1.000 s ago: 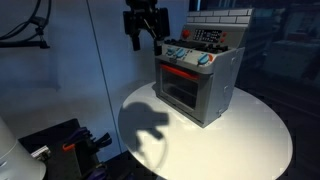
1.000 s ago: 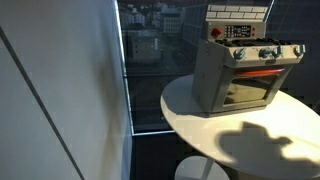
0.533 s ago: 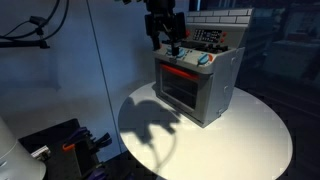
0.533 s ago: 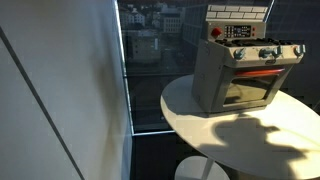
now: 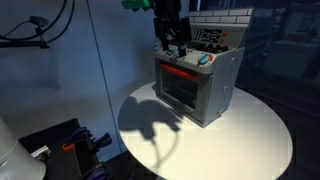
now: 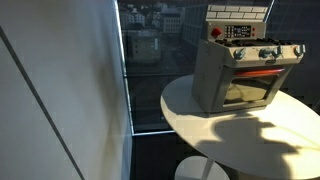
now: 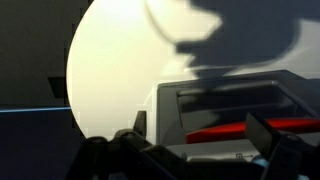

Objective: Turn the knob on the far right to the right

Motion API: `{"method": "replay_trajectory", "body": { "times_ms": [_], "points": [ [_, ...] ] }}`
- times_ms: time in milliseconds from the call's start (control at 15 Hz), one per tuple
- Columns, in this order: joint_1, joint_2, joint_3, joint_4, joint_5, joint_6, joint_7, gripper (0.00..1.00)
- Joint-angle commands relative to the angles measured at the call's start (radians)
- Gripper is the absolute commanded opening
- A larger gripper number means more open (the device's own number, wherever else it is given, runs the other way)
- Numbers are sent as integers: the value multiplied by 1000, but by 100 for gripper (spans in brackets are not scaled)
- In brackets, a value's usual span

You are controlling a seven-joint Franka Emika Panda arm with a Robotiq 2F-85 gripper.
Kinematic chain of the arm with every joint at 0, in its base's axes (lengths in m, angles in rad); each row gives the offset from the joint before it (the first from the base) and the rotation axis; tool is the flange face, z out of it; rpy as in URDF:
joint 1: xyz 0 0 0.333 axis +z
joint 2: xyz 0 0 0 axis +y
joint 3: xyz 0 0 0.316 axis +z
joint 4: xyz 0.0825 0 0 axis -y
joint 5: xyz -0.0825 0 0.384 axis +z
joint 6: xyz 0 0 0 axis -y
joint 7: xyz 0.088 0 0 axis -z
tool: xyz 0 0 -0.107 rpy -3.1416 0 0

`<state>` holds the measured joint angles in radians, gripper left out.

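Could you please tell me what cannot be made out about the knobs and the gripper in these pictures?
- Knobs: too small in both exterior views to read which way they point.
- Toy oven, wrist view: dark and blurred, with only parts of light blue knobs showing.
- Gripper: outside an exterior view's frame; only its shadow falls on the table.

No text, brand, number or sign can be read in any view. The toy oven (image 5: 197, 82) on the desk (image 5: 250, 130) has a back panel (image 6: 238, 31) with small light and dark marks, seen in both exterior views, but they are too small and blurred to make out as letters or figures. The row of knobs (image 6: 264, 54) on its front strip shows no legible marking. The wrist view is dark and shows no writing.
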<state>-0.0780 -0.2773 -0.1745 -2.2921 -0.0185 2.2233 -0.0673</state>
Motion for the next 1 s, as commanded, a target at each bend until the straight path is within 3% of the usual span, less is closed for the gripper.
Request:
{"method": "replay_trajectory", "body": {
  "times_ms": [0, 933],
  "points": [
    [-16, 1, 14, 3, 5, -3, -4, 100],
    [-12, 144, 24, 23, 94, 320, 78, 100]
  ]
}}
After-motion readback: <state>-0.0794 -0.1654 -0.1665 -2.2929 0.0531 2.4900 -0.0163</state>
